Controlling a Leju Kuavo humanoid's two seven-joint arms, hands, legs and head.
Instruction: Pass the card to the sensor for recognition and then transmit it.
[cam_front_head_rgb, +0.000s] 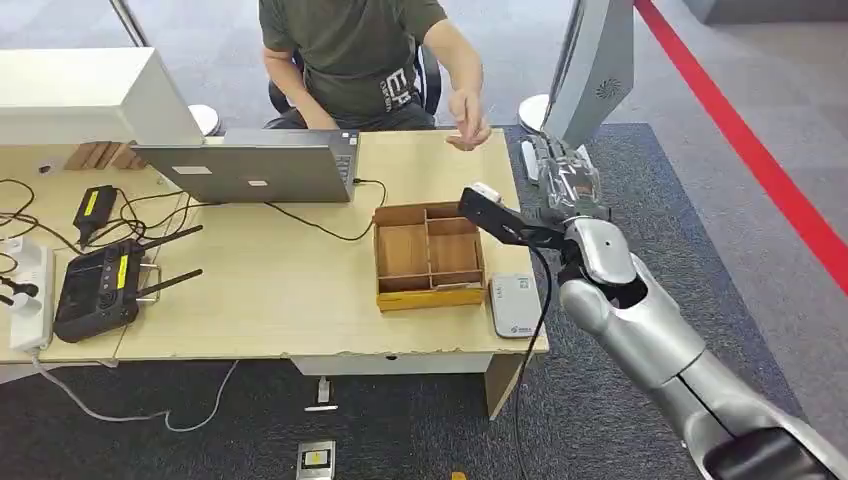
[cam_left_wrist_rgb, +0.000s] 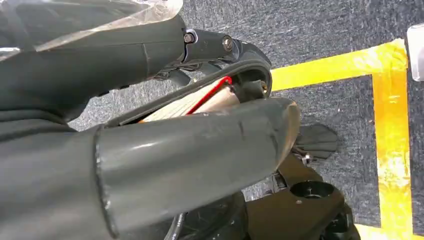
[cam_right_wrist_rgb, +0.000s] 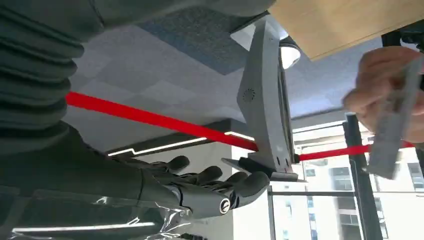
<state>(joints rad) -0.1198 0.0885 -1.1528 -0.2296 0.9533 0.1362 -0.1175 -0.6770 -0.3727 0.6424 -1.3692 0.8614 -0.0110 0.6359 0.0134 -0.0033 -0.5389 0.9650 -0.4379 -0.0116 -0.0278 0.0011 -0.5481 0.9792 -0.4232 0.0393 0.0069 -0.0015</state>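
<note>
Beyond the right hand (cam_front_head_rgb: 568, 178), on the far side of the light wooden surface (cam_front_head_rgb: 280, 290), a seated person in a dark green T-shirt (cam_front_head_rgb: 350, 50) pinches a thin pale card (cam_front_head_rgb: 478, 118) in one raised hand (cam_front_head_rgb: 468, 120); large white lettering on the shirt's front is only partly readable. In the right wrist view that card (cam_right_wrist_rgb: 395, 125) looks grey and blurred, held in the person's hand (cam_right_wrist_rgb: 385, 90) well apart from the robot's fingers (cam_right_wrist_rgb: 235, 187). The right hand, wrapped in clear plastic film, reaches out past the surface's edge with its fingers stretched out and slightly apart, holding nothing. Just beside the wrist, toward the robot's left, sits a brown cardboard tray with dividers and a yellow front edge (cam_front_head_rgb: 430, 255); its compartments look bare. Nearer the robot than the hand, a small white flat card reader (cam_front_head_rgb: 514, 305) lies at the surface's corner, bearing a tiny red mark whose writing cannot be read. Farther left stand a grey open laptop (cam_front_head_rgb: 250, 165) with white stickers on its lid, a black remote controller with antennas and a yellow label (cam_front_head_rgb: 100, 285), a black box with a yellow label (cam_front_head_rgb: 95, 210) and a white power strip (cam_front_head_rgb: 30, 295). A tall grey panel (cam_front_head_rgb: 595, 65) stands ahead of the hand. In the left wrist view, the left hand (cam_left_wrist_rgb: 150, 125) hangs over grey carpet with yellow tape (cam_left_wrist_rgb: 390, 125); whether it is wide or closed cannot be told.
</note>
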